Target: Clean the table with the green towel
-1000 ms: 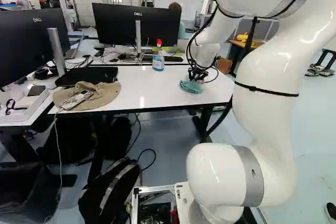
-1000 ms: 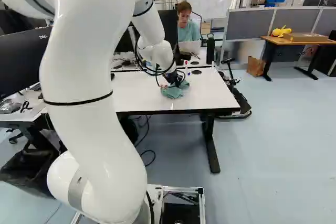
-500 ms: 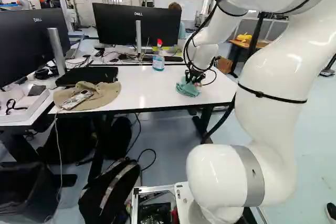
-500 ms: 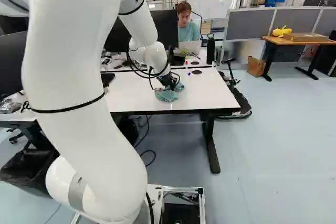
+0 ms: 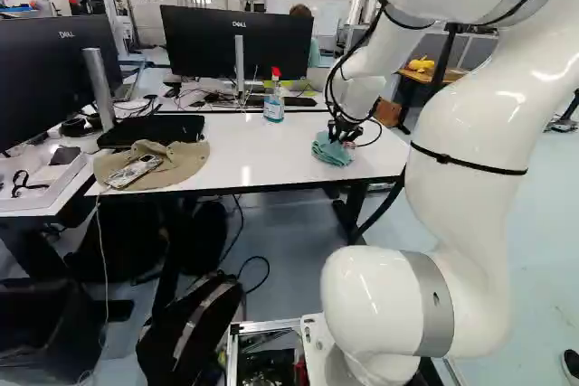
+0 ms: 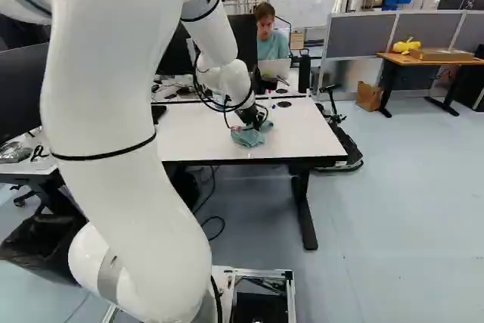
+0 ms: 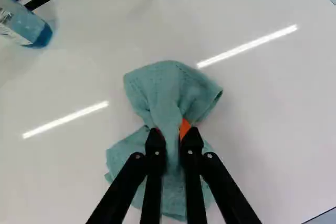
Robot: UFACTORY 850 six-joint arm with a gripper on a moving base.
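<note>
So the hand has slid a bit to the right in both base views compared with half a second ago, and the green towel has gone along with it across the white counter, so it's a little farther from the spray bottle now. Wrist view shows the hand pinching a bunched-up fold of the towel between its orange pads, with the rest fanned out on the countertop near the counter's front edge.
</note>
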